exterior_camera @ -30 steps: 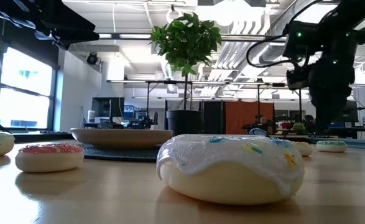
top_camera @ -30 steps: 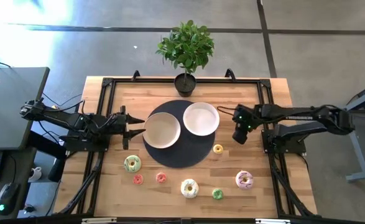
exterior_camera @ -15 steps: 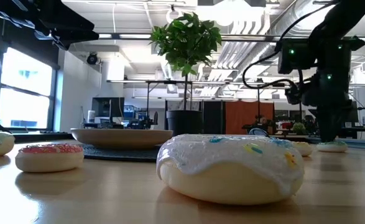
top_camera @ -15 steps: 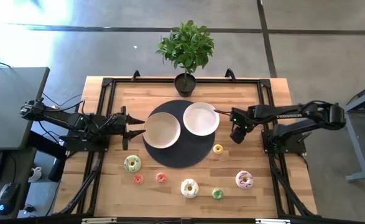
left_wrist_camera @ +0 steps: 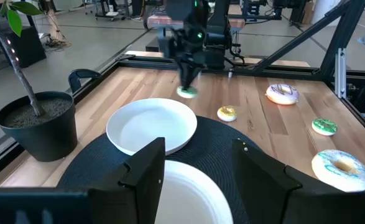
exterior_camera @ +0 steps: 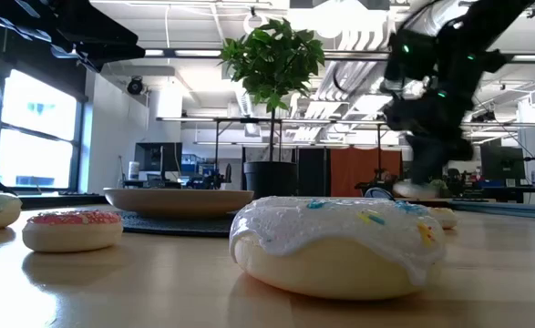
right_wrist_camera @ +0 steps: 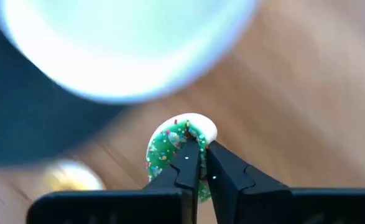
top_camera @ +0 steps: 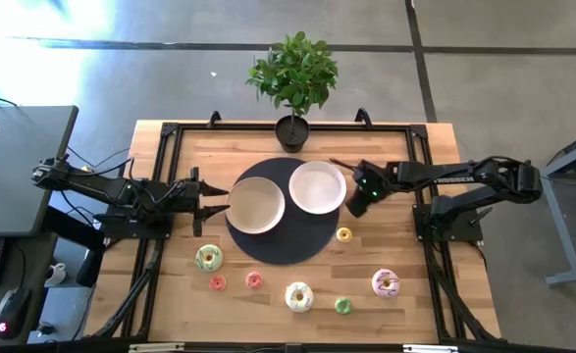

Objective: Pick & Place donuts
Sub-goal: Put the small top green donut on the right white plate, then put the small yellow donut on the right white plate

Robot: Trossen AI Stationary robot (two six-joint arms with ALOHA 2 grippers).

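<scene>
beside the white plate point(top_camera: 317, 186), right gripper point(right_wrist_camera: 201, 169) clamps a tiny green donut point(right_wrist_camera: 175, 148); transfer step, next carry over the plate. left gripper point(left_wrist_camera: 196, 163) waits, fingers spread.

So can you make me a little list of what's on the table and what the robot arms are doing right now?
right gripper: fingers shut on a tiny green donut, beside the far white plate
left gripper: fingers open, holding nothing, at the edge of the near white plate
plates: both on a round dark mat, no donuts on them
donuts on the wood: seven, including a yellow one and a pink-and-white one
plant: potted, at the table's back edge
</scene>
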